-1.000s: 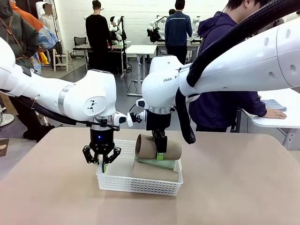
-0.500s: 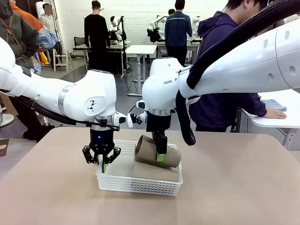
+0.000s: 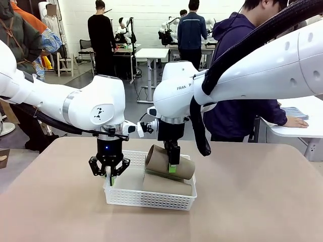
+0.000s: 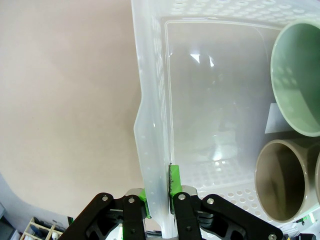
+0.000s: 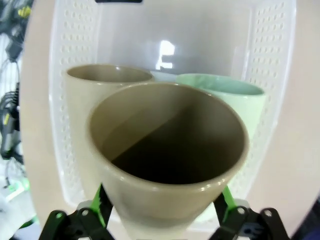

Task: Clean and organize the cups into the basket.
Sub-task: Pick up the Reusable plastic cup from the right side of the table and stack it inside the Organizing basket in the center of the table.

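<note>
The white lattice basket (image 3: 151,199) sits mid-table with three cups lying in it. A tan cup (image 3: 169,185) and a mint green cup (image 3: 176,176) lie side by side on the floor. Another tan cup (image 3: 162,161) rests tilted on top of them. My right gripper (image 3: 173,165) reaches down over that top cup (image 5: 165,192), jaws open, a green pad on each side of its body. My left gripper (image 3: 110,177) is shut on the basket's left wall (image 4: 150,100). In the left wrist view, the mint cup (image 4: 297,75) and a tan cup (image 4: 282,180) show their open mouths.
A person in a dark purple hoodie (image 3: 237,101) stands at the far side, one hand (image 3: 295,122) on a white side table at the right. The tan tabletop (image 3: 252,201) has free room on both sides of the basket.
The right jaws have widened, and the top tan cup has dropped at its right end to lie tilted on the cups below. The left gripper has not moved.
</note>
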You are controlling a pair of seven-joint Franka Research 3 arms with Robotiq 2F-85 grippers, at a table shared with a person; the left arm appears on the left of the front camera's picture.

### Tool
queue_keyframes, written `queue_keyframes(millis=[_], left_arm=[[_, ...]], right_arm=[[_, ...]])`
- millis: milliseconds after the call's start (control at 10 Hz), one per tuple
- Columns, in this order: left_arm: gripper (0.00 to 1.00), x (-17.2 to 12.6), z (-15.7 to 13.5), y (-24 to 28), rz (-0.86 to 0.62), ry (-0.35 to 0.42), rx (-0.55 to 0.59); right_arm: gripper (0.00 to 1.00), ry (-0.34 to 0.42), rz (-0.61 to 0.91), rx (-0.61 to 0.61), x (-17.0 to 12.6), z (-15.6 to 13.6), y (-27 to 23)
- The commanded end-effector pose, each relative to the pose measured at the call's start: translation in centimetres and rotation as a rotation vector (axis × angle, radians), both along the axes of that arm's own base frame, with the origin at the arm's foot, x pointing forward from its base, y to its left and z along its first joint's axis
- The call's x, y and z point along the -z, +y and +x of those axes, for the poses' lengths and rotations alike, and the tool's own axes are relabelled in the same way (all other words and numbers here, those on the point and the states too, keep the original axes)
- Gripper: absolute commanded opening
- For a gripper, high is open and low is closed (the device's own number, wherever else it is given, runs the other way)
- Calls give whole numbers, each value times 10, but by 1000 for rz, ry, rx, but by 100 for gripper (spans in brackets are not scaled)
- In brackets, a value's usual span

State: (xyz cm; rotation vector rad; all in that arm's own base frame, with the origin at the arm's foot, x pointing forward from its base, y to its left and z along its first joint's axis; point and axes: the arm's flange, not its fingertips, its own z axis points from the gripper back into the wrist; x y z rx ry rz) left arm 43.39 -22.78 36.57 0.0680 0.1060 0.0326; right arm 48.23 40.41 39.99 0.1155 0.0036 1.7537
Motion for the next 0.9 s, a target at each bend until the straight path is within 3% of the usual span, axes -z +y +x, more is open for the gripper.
queue_keyframes(millis=[0,200,400,800], left_arm=[[0,-3,0,-1,5,-10,6],[0,-3,0,-1,5,-10,6],[0,-3,0,-1,5,-10,6],[0,-3,0,-1,5,-10,6]], right_arm=[[100,-66,116,19,-21,-20,-42],[100,-126,340,-74,-57,-27,-108],[100,-201,514,-79,-67,-36,-175],[100,-206,918,62,-14,-49,-330]])
